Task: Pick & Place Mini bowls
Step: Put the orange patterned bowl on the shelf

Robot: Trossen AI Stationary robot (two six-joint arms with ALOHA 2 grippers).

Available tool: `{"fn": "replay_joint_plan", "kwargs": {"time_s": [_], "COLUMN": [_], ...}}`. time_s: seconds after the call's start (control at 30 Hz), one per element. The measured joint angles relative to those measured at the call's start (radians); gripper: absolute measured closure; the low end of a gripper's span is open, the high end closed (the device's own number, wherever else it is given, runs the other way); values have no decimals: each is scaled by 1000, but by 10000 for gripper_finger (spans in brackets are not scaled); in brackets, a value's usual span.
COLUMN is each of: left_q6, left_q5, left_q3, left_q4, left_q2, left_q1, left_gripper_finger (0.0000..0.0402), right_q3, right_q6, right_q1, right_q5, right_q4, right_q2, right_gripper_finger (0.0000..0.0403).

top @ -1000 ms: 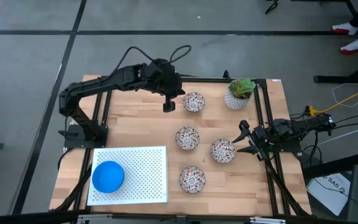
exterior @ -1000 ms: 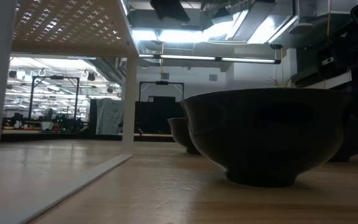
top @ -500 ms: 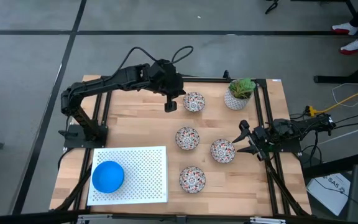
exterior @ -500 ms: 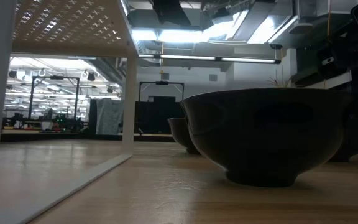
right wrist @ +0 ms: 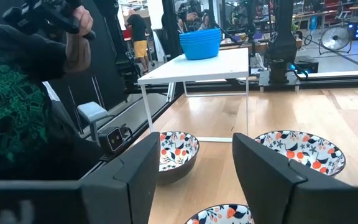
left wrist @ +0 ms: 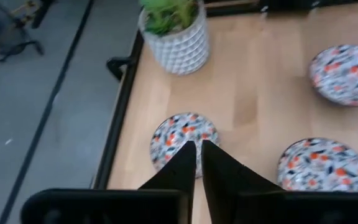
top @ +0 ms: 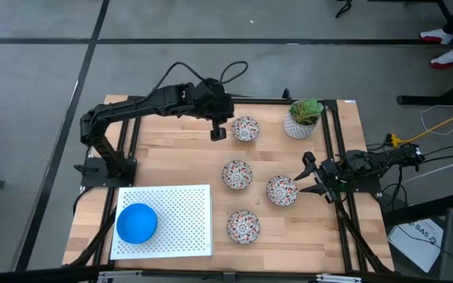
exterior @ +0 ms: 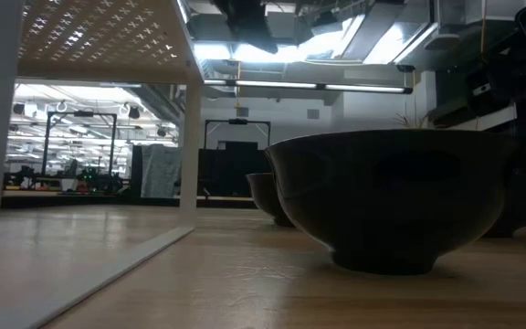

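High view: left gripper, fingers nearly together, hangs beside a floral bowl; right gripper waits apart.

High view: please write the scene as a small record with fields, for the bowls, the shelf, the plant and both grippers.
patterned bowls: four floral mini bowls on the table; one at the far side, three nearer
blue bowls: blue stack on the white perforated shelf
plant: white pot with green plant, far right corner
left gripper: above the table beside the far patterned bowl, fingers nearly together, holding nothing
right gripper: open, waiting at the right edge
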Motion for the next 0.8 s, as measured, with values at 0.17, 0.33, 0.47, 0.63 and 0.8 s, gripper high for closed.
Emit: {"fn": "replay_joint_plan", "kwargs": {"time_s": [0.17,0.33,0.47,0.63,0.8], "left_q6": [-12,-67,-36,-29,7], "left_q5": [-59,-60,-60,-55,-53], "left_q3": [0,0,0,0,0], "left_q4": [-23,-7,1,3,4], "left_q2": [0,0,0,0,5], "left_q1": [0,0,0,2,2], "left_gripper_finger": [341,298,275,271,277], "right_q3": [0,0,0,0,0], "right_q6": [0,0,0,0,0], "right_q1": [0,0,0,0,0], "right_q5": [0,0,0,0,0], "right_q4": [0,0,0,0,0], "right_q2": [0,0,0,0,0], "right_gripper_finger": [202,202,202,202,202]}}
